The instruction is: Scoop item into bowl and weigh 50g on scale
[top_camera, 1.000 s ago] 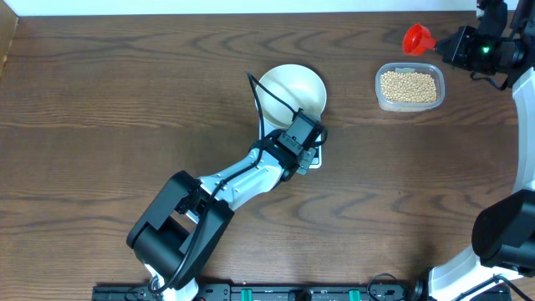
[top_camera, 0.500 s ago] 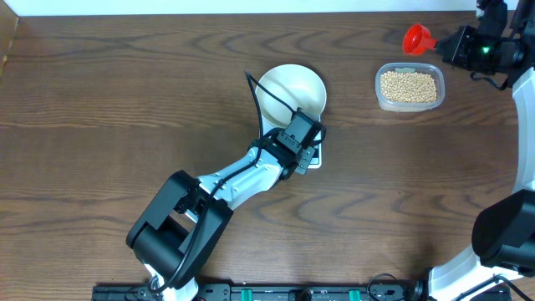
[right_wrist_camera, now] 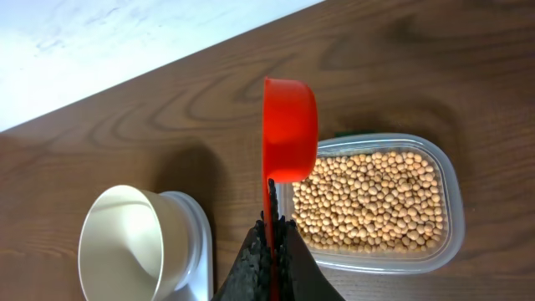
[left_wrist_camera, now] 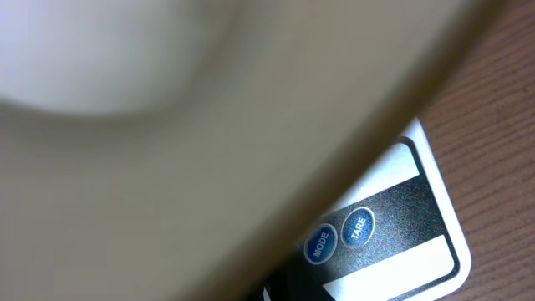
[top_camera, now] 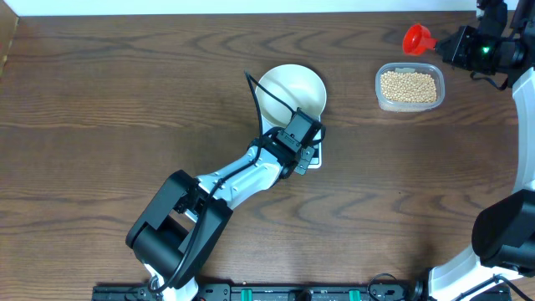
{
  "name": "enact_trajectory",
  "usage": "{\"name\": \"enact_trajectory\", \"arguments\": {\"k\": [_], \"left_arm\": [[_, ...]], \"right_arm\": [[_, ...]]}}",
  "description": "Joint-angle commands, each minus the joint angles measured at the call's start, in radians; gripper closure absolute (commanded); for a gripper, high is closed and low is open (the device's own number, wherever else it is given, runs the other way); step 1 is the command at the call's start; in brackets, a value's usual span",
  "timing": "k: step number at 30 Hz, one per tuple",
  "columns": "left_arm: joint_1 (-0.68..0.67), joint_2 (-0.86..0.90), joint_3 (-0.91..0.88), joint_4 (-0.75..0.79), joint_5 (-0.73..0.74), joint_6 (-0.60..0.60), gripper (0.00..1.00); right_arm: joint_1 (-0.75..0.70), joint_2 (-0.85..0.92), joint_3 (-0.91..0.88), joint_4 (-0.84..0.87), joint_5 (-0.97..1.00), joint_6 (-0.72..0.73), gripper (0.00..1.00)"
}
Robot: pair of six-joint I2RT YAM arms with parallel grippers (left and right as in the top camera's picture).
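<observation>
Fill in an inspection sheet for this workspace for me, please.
Surface: dark brown wood-grain table.
Job's things: round white bowl, empty, sits on the white rectangular digital scale; small tan beans fill a clear plastic tub; red plastic scoop near the tub's far edge.
Clutter: nothing seen.
Grippers: left gripper shut at the bowl's near rim, over the scale; right gripper shut on the scoop's handle.
Cables: thin black cable arcs over the bowl's left edge.
Surroundings: white strip beyond the table's far edge.

left arm (top_camera: 242, 180): black joint housings, white links | cable (top_camera: 248, 77): thin, black | right arm (top_camera: 504, 237): black and white, green light (top_camera: 483, 48) lit | right gripper fingers (right_wrist_camera: 251, 259): black, rough-textured
</observation>
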Motion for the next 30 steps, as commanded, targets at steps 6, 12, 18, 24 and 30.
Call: {"name": "enact_trajectory", "arguments": {"k": [6, 12, 18, 24, 30], "left_arm": [[0.008, 0.07, -0.041, -0.041, 0.04, 0.005, 0.93], [-0.011, 0.07, -0.041, -0.041, 0.042, 0.006, 0.93], [-0.014, 0.071, -0.044, -0.042, 0.03, 0.006, 0.93], [-0.014, 0.071, -0.049, -0.045, 0.013, 0.005, 0.93], [-0.005, 0.071, -0.049, -0.049, -0.03, 0.006, 0.93]], "right_arm": [[-0.007, -0.014, 0.018, -0.003, 0.002, -0.015, 0.99], [-0.007, -0.014, 0.018, -0.003, 0.002, -0.015, 0.99], [-0.007, -0.014, 0.018, -0.003, 0.002, -0.015, 0.99], [-0.007, -0.014, 0.018, -0.004, 0.002, -0.015, 0.99], [-0.007, -0.014, 0.018, -0.004, 0.002, -0.015, 0.99]]}}
